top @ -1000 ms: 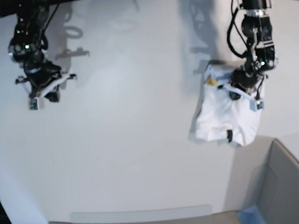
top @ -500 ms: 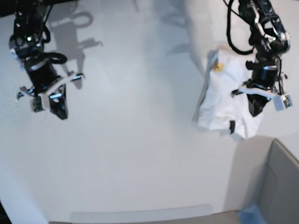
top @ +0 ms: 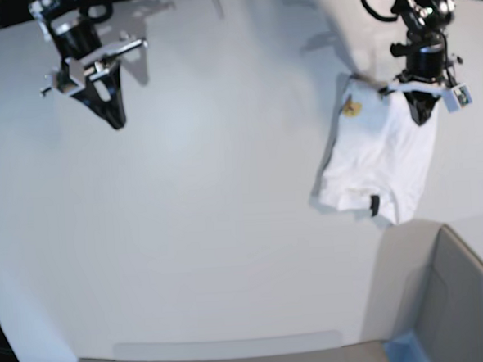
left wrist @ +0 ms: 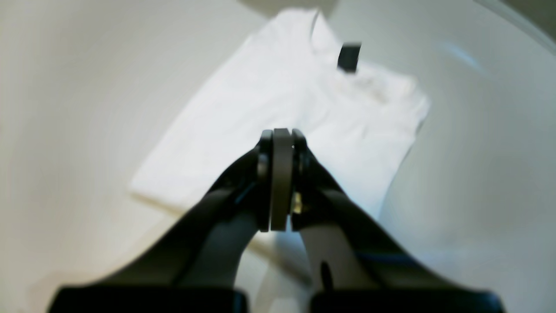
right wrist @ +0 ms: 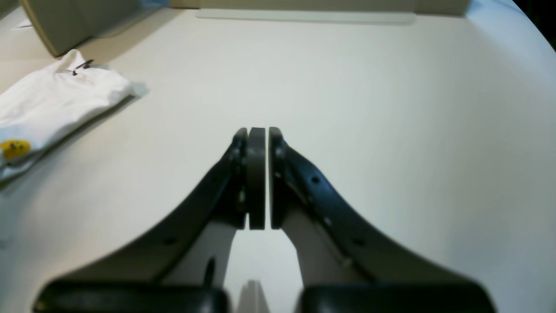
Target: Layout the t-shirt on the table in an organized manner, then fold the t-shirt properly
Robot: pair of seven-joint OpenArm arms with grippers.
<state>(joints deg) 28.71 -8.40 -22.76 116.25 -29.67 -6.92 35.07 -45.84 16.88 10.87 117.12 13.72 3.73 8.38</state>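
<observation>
The t-shirt (top: 380,160) is soft white cloth, matt and lightly creased, with an orange-yellow printed picture and a small black label (top: 374,206) that looks like woven fabric, though the blur leaves that unsure. The table (top: 228,231) is smooth and plain white with a faint satin sheen. Both the left gripper (left wrist: 281,180) and right gripper (right wrist: 257,178) show black, moulded-looking plastic fingers with duller grey pads.

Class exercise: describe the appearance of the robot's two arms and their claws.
Both arms are black with looping black cables and white brackets near the wrists. The left claw and the right claw each have curved black fingers tipped with flat grey pads.
</observation>
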